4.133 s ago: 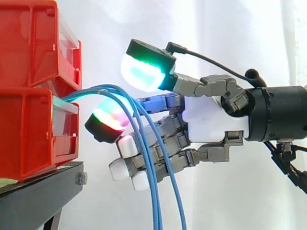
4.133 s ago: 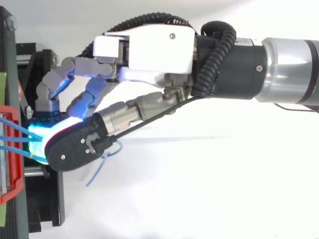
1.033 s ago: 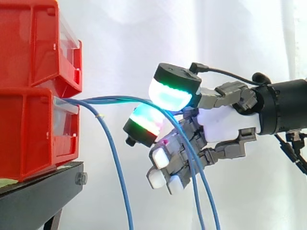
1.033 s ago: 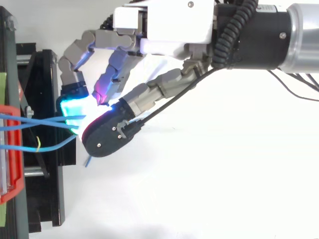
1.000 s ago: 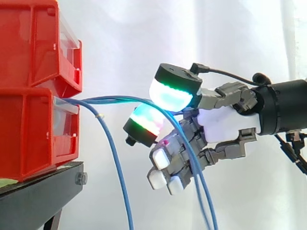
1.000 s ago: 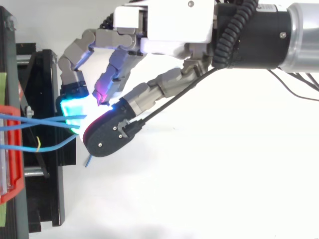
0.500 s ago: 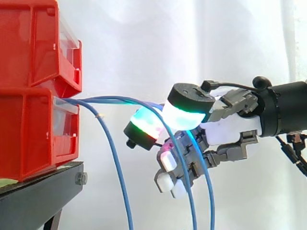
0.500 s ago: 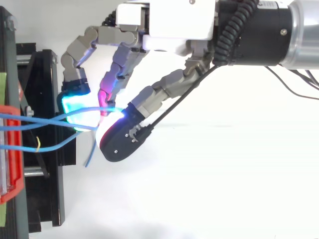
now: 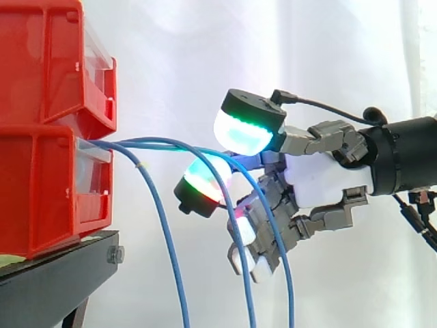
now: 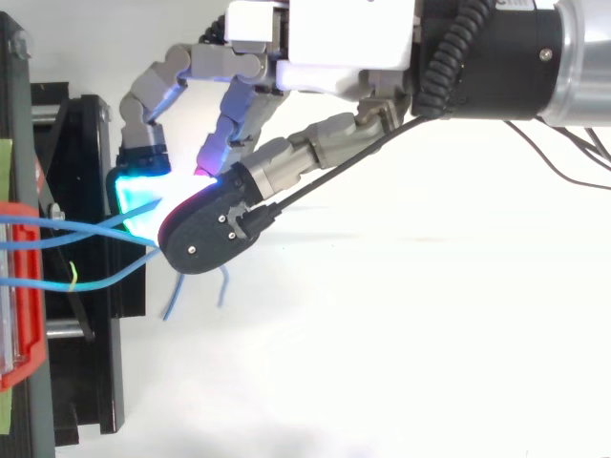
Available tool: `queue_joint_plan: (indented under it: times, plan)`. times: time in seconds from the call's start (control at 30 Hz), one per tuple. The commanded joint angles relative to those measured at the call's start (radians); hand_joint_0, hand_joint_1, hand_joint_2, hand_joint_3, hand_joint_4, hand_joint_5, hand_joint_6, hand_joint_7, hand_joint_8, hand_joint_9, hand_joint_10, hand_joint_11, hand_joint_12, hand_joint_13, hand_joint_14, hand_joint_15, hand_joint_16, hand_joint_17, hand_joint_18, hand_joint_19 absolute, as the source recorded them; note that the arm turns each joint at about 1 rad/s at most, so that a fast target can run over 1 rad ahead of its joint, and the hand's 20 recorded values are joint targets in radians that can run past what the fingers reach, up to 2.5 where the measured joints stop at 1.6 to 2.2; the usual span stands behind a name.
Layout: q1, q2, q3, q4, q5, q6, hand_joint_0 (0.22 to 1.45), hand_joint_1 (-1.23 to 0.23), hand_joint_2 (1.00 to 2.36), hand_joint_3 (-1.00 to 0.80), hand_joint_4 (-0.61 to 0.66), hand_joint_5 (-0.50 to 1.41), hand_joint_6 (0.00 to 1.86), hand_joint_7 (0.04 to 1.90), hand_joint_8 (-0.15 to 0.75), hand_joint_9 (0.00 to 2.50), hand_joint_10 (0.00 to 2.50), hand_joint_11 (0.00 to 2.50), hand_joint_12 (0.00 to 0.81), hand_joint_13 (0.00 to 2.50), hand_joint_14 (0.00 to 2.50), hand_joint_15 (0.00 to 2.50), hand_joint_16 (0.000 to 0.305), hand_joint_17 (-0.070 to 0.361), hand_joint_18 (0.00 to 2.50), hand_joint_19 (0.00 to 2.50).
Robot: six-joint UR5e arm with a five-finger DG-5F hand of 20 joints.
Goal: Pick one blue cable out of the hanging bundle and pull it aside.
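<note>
Three blue cables leave the lower red bin [image 9: 41, 191]. One blue cable [image 9: 162, 232] hangs straight down close to the bin. The other two cables [image 9: 205, 147] arch out to the right and pass between the hand's raised thumb pad [image 9: 240, 130] and a lower finger pad [image 9: 203, 179]. From there they drop in front of the curled lower fingers. My hand [image 9: 321, 181] reaches in from the right, with the thumb pad clear above the two cables. From above, the cables [image 10: 76, 229] run from the bin under the thumb of the hand [image 10: 344, 43], and two loose ends dangle below it.
A second red bin [image 9: 48, 61] sits stacked on the lower one, both on the black stand [image 9: 54, 280] at the left. The white curtain fills the background. Open space lies to the right of and below the hand.
The thumb, pressed down onto the two cables half a second ago, has lifted off them. The two cables' hanging parts have swung back left toward the bin. The third cable has not moved.
</note>
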Motion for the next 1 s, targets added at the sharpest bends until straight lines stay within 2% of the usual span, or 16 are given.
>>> queue_joint_plan:
  times: [0.0,0.07,0.2,0.33,0.47,0.57,0.63,0.7,0.8,0.97]
  plan:
    - [-0.001,0.0,0.0,-0.005,-0.003,0.0,0.56,-0.61,1.01,-0.4,-0.05,-0.06,0.83,1.07,0.26,1.1,0.01,0.4,0.268,0.94,0.02,0.41,0.04,0.091,0.79,0.49]
    - [-0.002,0.005,0.0,-0.006,-0.003,-0.002,0.57,-0.65,1.01,-0.32,-0.03,-0.06,0.85,1.15,0.267,1.1,0.01,0.41,0.272,0.94,0.02,0.41,0.04,0.091,0.79,0.49]
    - [-0.004,0.014,0.0,-0.016,-0.003,-0.014,0.57,-0.71,1.02,-0.21,-0.04,-0.06,0.9,1.07,0.268,1.1,0.02,0.42,0.269,0.94,0.02,0.41,0.04,0.09,0.81,0.49]
    - [-0.005,0.017,0.0,-0.028,-0.003,-0.025,0.58,-0.77,1.02,-0.12,-0.08,-0.04,0.9,1.1,0.276,1.16,0.01,0.41,0.284,0.99,0.02,0.39,0.046,0.102,0.89,0.43]
    - [-0.005,0.019,0.0,-0.031,-0.003,-0.025,0.58,-0.78,1.02,-0.11,-0.1,-0.03,0.89,1.1,0.283,1.17,0.02,0.39,0.29,1.01,0.02,0.39,0.048,0.107,0.92,0.42]
    - [-0.005,0.019,0.0,-0.031,-0.001,-0.029,0.57,-0.74,1.02,-0.15,-0.08,-0.04,0.89,1.07,0.282,1.16,0.01,0.4,0.293,0.99,0.02,0.4,0.047,0.105,0.9,0.44]
    - [-0.005,0.019,-0.002,-0.031,-0.001,-0.032,0.55,-0.67,1.02,-0.27,-0.04,-0.06,0.88,1.06,0.257,1.12,0.01,0.39,0.274,0.93,0.02,0.41,0.042,0.095,0.82,0.49]
    - [-0.005,0.019,0.0,-0.032,-0.001,-0.034,0.51,-0.61,1.01,-0.41,-0.03,-0.06,0.87,1.04,0.27,1.1,0.01,0.38,0.288,0.92,0.02,0.41,0.044,0.1,0.82,0.49]
    - [-0.005,0.019,0.0,-0.032,0.0,-0.034,0.49,-0.54,1.0,-0.46,-0.01,-0.06,0.86,1.03,0.278,1.11,0.01,0.38,0.298,0.92,0.02,0.4,0.046,0.105,0.83,0.49]
    - [-0.005,0.017,-0.002,-0.032,-0.001,-0.034,0.49,-0.52,1.0,-0.47,0.0,-0.06,0.86,1.01,0.281,1.11,0.02,0.38,0.304,0.92,0.02,0.4,0.047,0.106,0.82,0.49]
